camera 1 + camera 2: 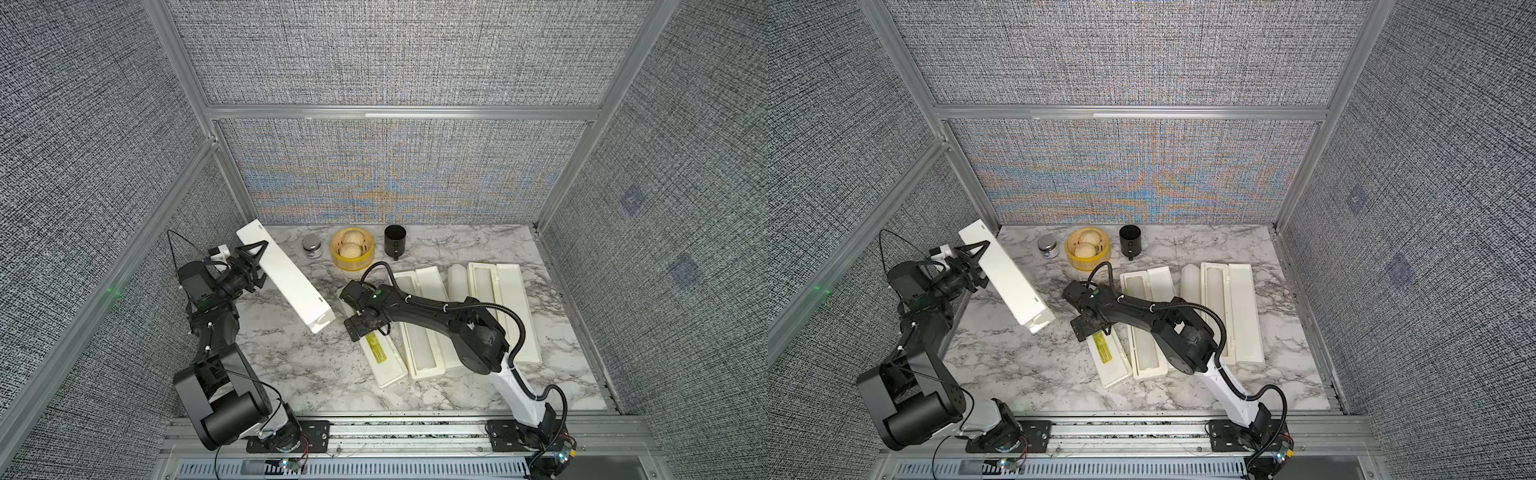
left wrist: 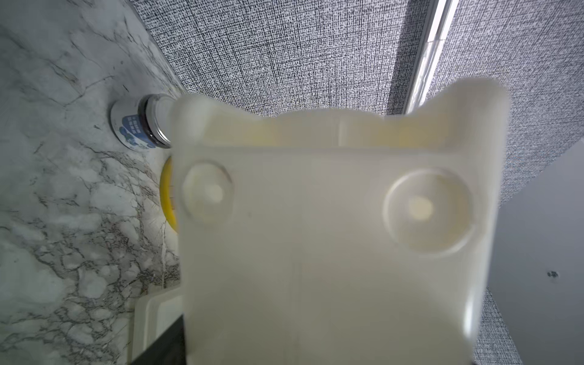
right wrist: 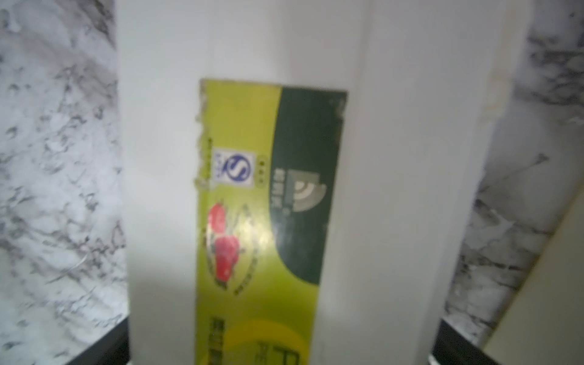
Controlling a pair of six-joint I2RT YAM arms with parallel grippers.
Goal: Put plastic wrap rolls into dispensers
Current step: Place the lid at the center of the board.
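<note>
Nearest the front, a closed box with a yellow-green label lies flat on the marble table. The right pincer hangs over its far end. Its jaws are wide apart, one on each side of the box, and hold nothing. Beside it lies an open box, then a loose roll on the table, then another open box. Over on the left, the left pincer squeezes a lifted box, tilted up in the air. At the back stand a small jar, a yellow steamer and a black cup.
</note>
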